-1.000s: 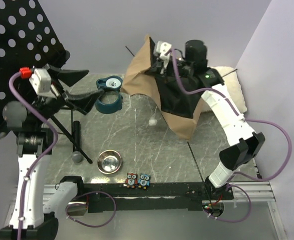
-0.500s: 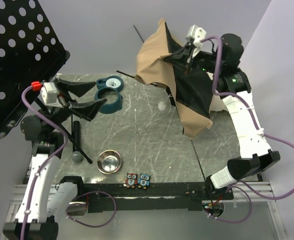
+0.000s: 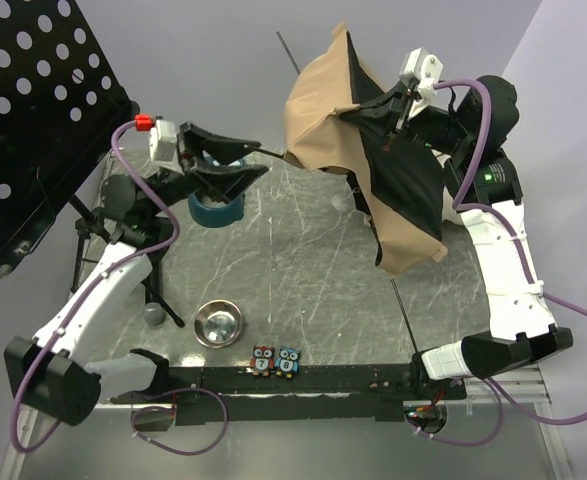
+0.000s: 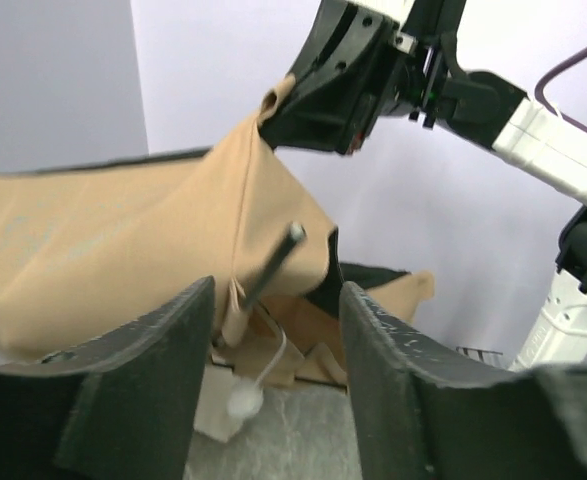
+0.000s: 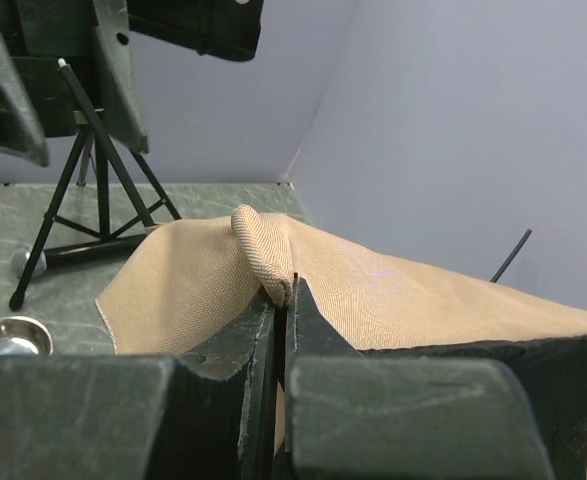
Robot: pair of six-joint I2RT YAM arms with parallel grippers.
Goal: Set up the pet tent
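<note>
The tan pet tent (image 3: 323, 110) hangs lifted above the table's (image 3: 293, 260) far right corner, with a fabric fold pinched tight in the right gripper (image 5: 283, 300). The left gripper (image 3: 258, 160) hovers beside it, fingers apart and empty, facing a thin black pole (image 4: 273, 262) and a white pom-pom (image 4: 243, 400).

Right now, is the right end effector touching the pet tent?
Touching. Right wrist view: the right end effector is shut on a fold of the pet tent.
</note>
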